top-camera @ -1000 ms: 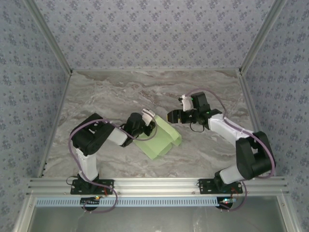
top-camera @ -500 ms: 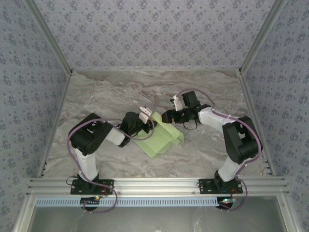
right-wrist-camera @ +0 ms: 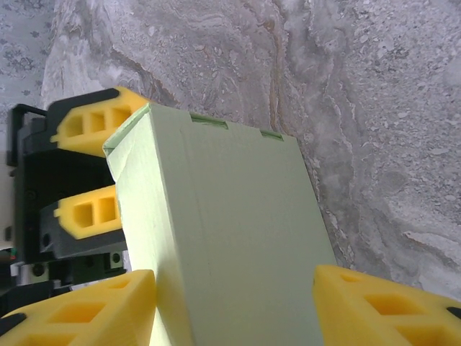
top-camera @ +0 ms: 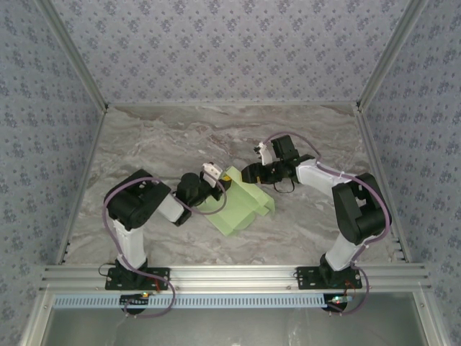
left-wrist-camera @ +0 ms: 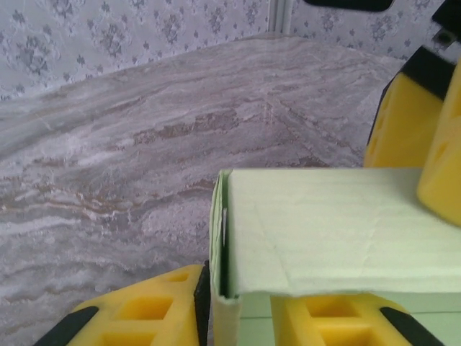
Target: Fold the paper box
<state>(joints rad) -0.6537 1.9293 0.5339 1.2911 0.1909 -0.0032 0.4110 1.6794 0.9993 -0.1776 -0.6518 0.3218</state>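
Note:
The pale green paper box (top-camera: 241, 205) lies partly folded on the marble table, between both arms. My left gripper (top-camera: 215, 175) is at its upper left corner. In the left wrist view, the left gripper (left-wrist-camera: 238, 295) is open and straddles an upright side wall of the box (left-wrist-camera: 331, 231). The left pad touches that wall and the right pad stands apart under a flap. My right gripper (top-camera: 247, 174) holds the box's far end. In the right wrist view, the right gripper (right-wrist-camera: 234, 277) has a yellow pad against each side of the box (right-wrist-camera: 230, 216).
The marble table top (top-camera: 173, 137) spreads out behind and beside the box. Patterned walls close it in at the back and sides. An aluminium rail (top-camera: 230, 274) runs along the near edge by the arm bases.
The right arm swung left onto the box's far end and then stayed there. The left gripper let go, rose a little and now straddles the side wall.

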